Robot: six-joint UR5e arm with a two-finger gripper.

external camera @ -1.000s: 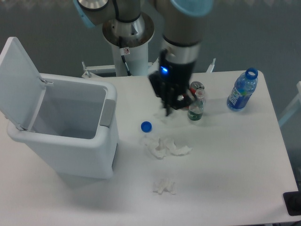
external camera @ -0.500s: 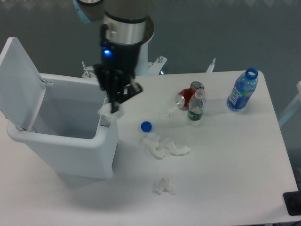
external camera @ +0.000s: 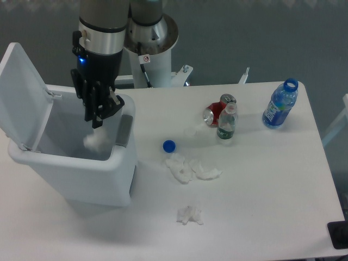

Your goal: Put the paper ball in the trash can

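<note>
Gripper [external camera: 97, 120] over open trash can [external camera: 81, 168], lid flipped up. Paper ball [external camera: 94, 141] just below fingers [external camera: 93, 113], inside the bin opening, looks detached and dropping; fingers apart.

Risks: ball near right inner wall, could catch on rim or bounce if not fully clear; fingers low near rim, could clip bin edge or nudge hinged lid shut on retreat. Could also stick to a finger if paper snagged.

Writing: small round red-ringed sticker on robot base [external camera: 145, 58], unreadable. Blue-labelled water bottle [external camera: 279, 105], green-labelled small bottle [external camera: 227, 124], red can [external camera: 216, 111] — no brand legible. Blue cap [external camera: 169, 145], tissue sprawl [external camera: 191, 168], ragged wad [external camera: 188, 215] on bench [external camera: 261, 185].
</note>
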